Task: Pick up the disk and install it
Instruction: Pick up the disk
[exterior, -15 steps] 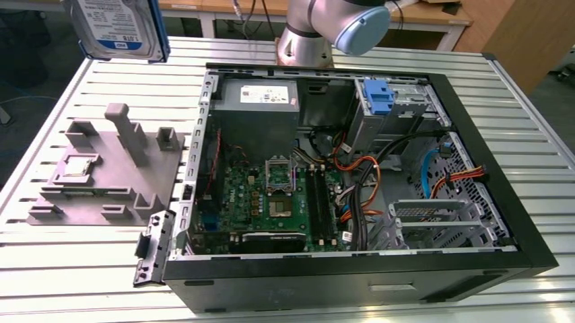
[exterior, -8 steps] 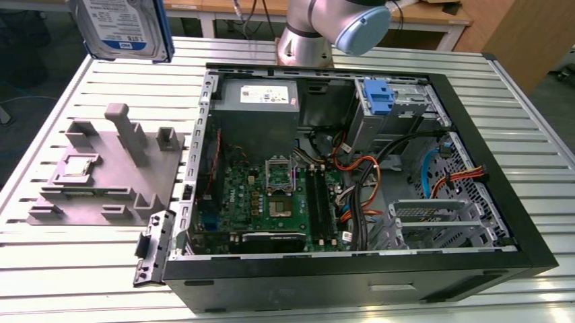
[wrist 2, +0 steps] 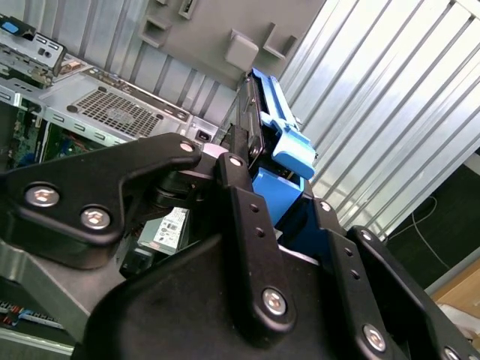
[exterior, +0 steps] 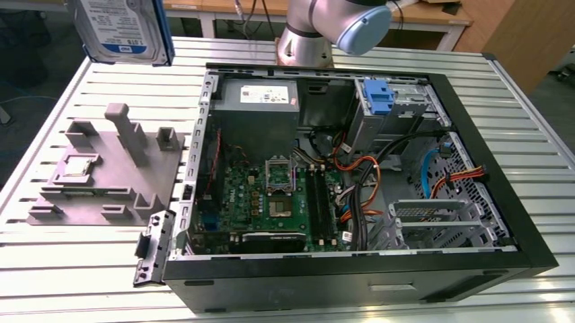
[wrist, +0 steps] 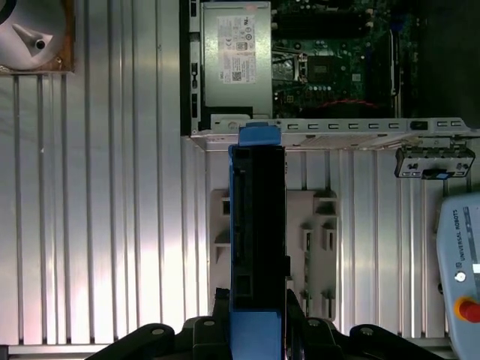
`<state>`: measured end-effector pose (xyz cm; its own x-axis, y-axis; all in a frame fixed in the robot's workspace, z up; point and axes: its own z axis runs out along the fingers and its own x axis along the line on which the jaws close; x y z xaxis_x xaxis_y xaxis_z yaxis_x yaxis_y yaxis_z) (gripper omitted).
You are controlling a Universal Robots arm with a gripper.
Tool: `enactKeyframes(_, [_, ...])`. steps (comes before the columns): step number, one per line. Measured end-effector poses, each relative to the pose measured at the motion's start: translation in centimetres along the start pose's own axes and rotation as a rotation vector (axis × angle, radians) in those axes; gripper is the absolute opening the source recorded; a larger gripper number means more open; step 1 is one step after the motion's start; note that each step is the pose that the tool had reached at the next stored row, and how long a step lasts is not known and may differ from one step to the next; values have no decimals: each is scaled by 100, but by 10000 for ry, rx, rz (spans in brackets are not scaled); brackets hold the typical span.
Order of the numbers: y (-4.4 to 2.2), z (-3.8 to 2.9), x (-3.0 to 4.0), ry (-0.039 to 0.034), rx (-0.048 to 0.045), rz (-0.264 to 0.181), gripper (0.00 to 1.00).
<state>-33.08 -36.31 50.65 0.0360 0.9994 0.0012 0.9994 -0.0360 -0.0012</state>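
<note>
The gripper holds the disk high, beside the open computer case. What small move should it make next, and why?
Probably a short sideways carry toward the open case. The gripper is shut on the disk, which hangs above the grey fixture at the exterior view's left, outside the case. In the first wrist view the disk lies over that fixture, not over the case.

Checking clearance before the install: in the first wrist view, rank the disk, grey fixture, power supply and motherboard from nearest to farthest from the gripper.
1. disk, held in the gripper.
2. grey fixture, on the table beneath.
3. power supply, just inside the case.
4. motherboard, deeper in the case.
</note>
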Motion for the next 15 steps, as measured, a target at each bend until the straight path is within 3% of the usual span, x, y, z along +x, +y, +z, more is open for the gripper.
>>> enactKeyframes(3, [1, 0, -27, 1, 0, 0, 37])
enactKeyframes(15, [29, 0, -29, -11, 0, 1, 37])
